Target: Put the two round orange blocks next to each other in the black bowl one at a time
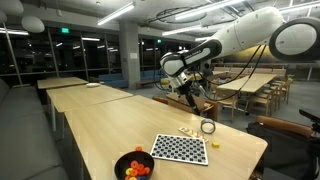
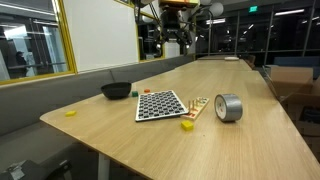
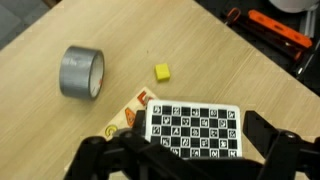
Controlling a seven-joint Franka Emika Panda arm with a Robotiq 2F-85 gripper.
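Observation:
The black bowl (image 1: pixel 122 160) stands near the table's front corner, beside the checkerboard (image 1: pixel 180 148). It also shows in an exterior view (image 2: pixel 117 90). Orange-red pieces (image 1: pixel 137 169) lie inside it; I cannot tell single discs apart. The bowl is out of the wrist view. My gripper (image 1: pixel 188 95) hangs high above the table's far side, well away from the bowl, and it shows in an exterior view (image 2: pixel 172 35) too. In the wrist view its fingers (image 3: pixel 185 165) are spread wide with nothing between them, above the checkerboard (image 3: pixel 192 130).
A grey tape roll (image 3: pixel 82 72) and a small yellow block (image 3: pixel 162 71) lie past the checkerboard. A pale wooden piece with orange marks (image 3: pixel 133 112) lies next to the board. Another yellow block (image 2: pixel 70 113) sits near the table edge by the bowl.

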